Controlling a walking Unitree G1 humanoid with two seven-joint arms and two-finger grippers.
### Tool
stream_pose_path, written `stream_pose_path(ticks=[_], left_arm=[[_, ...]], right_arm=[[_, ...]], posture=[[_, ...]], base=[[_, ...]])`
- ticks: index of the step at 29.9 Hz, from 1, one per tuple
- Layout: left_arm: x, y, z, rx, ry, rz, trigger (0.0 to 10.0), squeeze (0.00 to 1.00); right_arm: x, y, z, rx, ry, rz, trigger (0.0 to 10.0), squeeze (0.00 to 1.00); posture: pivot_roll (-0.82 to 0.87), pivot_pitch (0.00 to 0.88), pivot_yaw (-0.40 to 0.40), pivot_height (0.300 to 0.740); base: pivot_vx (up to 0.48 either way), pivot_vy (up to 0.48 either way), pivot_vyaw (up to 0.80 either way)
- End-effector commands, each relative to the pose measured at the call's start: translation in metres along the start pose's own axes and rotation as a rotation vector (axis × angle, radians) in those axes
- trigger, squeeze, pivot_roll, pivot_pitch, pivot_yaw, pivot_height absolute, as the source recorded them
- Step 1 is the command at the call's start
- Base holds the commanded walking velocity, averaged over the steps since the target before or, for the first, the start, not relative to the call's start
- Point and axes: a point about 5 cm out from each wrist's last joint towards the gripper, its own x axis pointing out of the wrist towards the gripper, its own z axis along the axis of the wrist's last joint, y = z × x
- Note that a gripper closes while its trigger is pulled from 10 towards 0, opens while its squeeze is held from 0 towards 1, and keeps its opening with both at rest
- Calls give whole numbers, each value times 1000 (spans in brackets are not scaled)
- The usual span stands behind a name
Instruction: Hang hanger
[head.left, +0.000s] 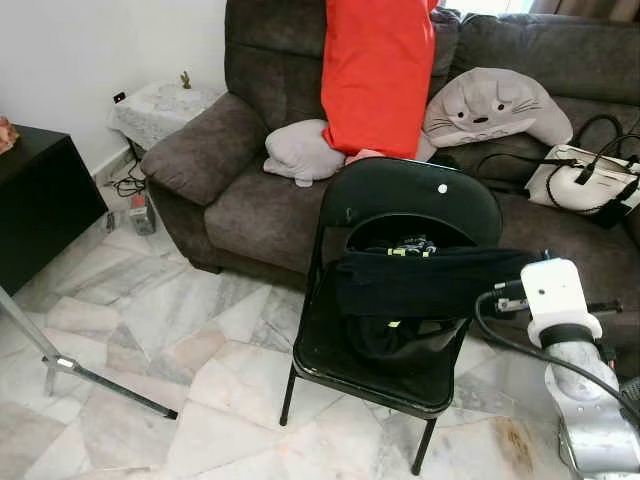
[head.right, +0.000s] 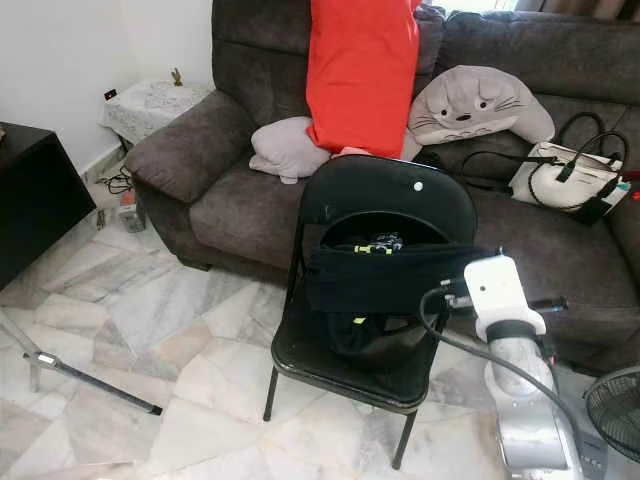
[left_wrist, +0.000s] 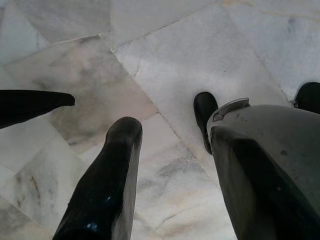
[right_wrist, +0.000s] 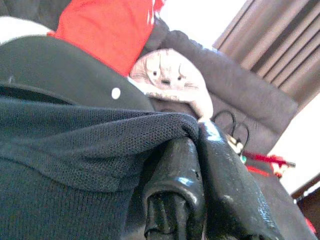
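A black mesh garment (head.left: 430, 280) hangs stretched across the front of a black folding chair (head.left: 420, 190), and part of it droops onto the seat. My right gripper (right_wrist: 192, 135) is shut on the garment's upper edge at its right end, with the white wrist (head.left: 550, 290) just right of the chair. I cannot tell whether a hanger is inside the cloth. A red garment (head.left: 375, 70) lies against the backrest of the sofa behind the chair. My left gripper (left_wrist: 98, 114) hangs open over the marble floor beside my own leg (left_wrist: 265, 165).
A dark brown sofa (head.left: 250, 200) behind the chair holds a grey cushion (head.left: 300, 150), a cat pillow (head.left: 490, 105) and a white handbag (head.left: 585, 180). A black cabinet (head.left: 35, 200) and a tripod leg (head.left: 90, 375) stand left. A fan (head.right: 615, 410) is at right.
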Motion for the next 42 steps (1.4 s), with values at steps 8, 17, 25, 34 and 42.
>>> stream_pose_path(ticks=[8, 17, 25, 34, 42], left_arm=[[-3, 3, -10, -4, 32, 7, 10000, 0], [-3, 3, -10, -3, 31, 5, 10000, 0], [-3, 3, -10, -2, 32, 3, 10000, 0], [-3, 3, -11, -2, 34, -1, 10000, 0], [-3, 4, -11, 1, 38, -3, 10000, 0]], right_arm=[[10, -31, 61, 22, -247, -100, 0, 0], [11, -44, 97, 30, -363, -123, 0, 0], [14, -45, 88, 36, -286, -104, 0, 0], [2, 6, 7, 54, 87, 196, 0, 0], [-5, 28, -24, 6, 199, 304, 0, 0]], posture=[[-24, 96, 4, 740], [-27, 92, 4, 740], [-27, 96, 1, 740], [-19, 103, 1, 740], [-11, 108, 7, 740]], base=[[0, 0, 0], [0, 0, 0], [0, 0, 0], [0, 0, 0], [0, 0, 0]])
